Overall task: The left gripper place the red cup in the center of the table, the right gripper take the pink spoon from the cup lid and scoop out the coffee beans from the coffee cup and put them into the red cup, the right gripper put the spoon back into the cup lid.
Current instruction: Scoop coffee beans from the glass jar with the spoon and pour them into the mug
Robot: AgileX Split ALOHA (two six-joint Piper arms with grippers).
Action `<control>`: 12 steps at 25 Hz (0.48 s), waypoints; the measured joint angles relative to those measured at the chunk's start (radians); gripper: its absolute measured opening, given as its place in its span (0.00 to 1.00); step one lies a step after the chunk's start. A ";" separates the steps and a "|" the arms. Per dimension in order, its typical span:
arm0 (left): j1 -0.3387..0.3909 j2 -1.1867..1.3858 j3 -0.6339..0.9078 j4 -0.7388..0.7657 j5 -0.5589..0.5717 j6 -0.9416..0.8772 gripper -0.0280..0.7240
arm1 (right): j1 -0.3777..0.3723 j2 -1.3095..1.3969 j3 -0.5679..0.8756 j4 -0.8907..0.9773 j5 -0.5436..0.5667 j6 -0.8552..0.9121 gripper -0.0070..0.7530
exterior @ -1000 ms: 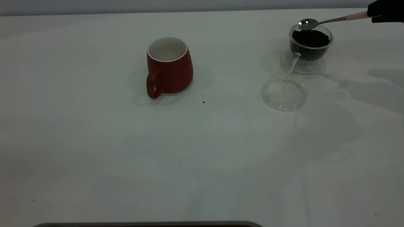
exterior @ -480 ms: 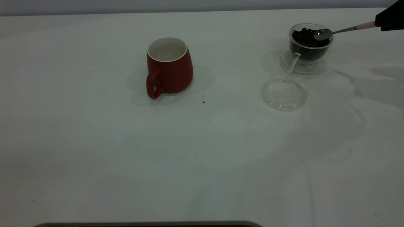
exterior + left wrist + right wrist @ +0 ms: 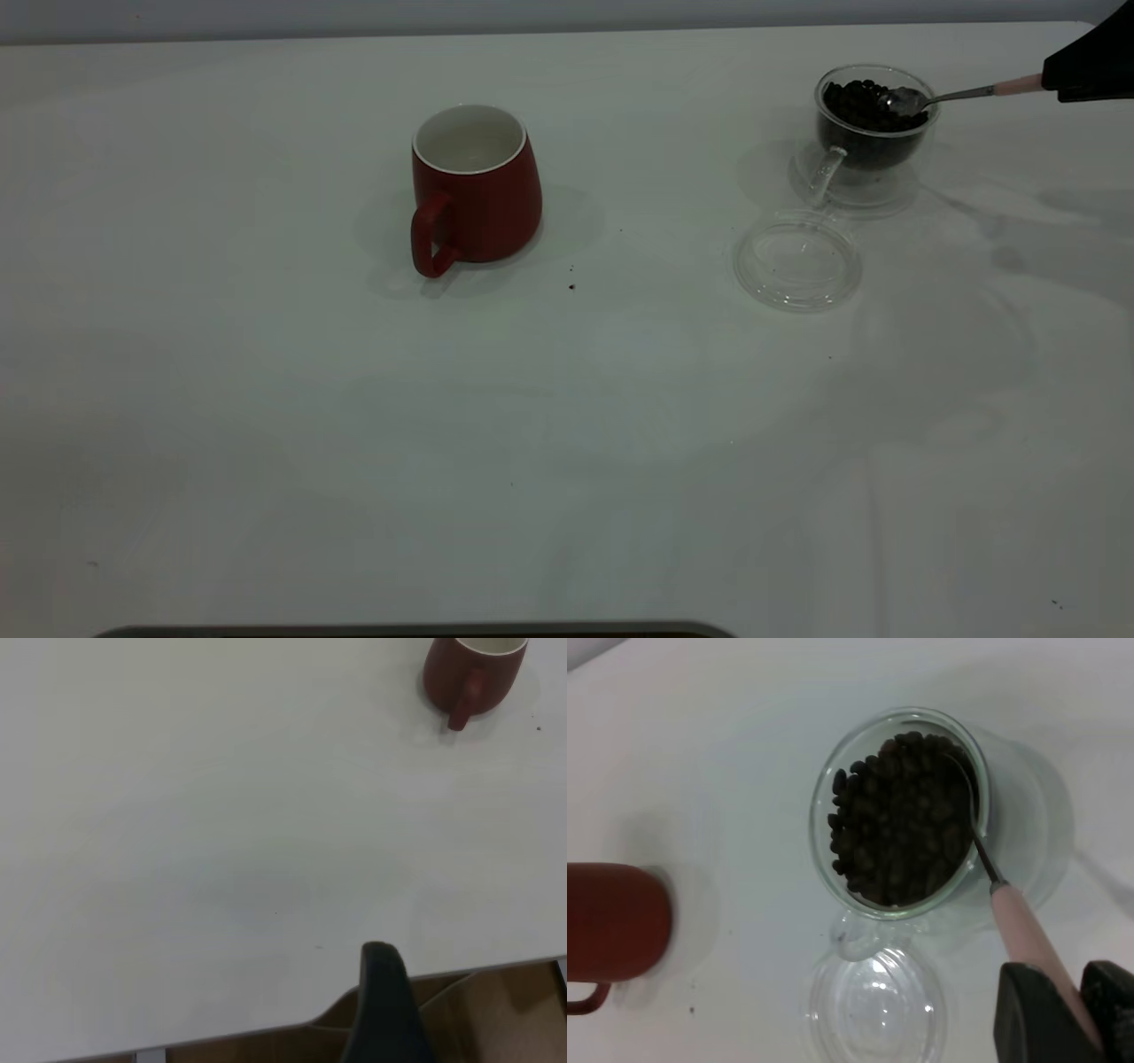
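The red cup [image 3: 477, 186] stands upright and empty on the white table [image 3: 567, 443], left of the middle; it also shows in the left wrist view [image 3: 472, 673] and the right wrist view [image 3: 616, 921]. My right gripper [image 3: 1059, 82] at the far right edge is shut on the pink spoon [image 3: 966, 92] by its handle [image 3: 1032, 939]. The spoon's bowl is dipped into the coffee beans [image 3: 899, 819] in the clear glass coffee cup [image 3: 873, 133]. The empty cup lid [image 3: 797, 263] lies in front of that cup. Only one left finger [image 3: 383, 1010] shows, past the table edge.
A few dark specks [image 3: 571, 286] lie on the table right of the red cup. A dark strip [image 3: 416, 630] runs along the near edge. Brown floor [image 3: 496, 1010] shows beyond the table edge in the left wrist view.
My right gripper drew back to the right and lowered the spoon; its bowl went from above the glass cup's far rim down into the beans.
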 joint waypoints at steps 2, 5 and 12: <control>0.000 0.000 0.000 0.000 0.000 0.000 0.79 | 0.000 0.004 0.000 0.003 0.014 0.001 0.16; 0.000 0.000 0.000 0.000 0.000 0.000 0.79 | 0.000 0.021 0.000 0.008 0.035 0.012 0.16; 0.000 0.000 0.000 0.000 0.000 0.000 0.79 | 0.000 0.056 0.000 0.036 0.074 0.042 0.16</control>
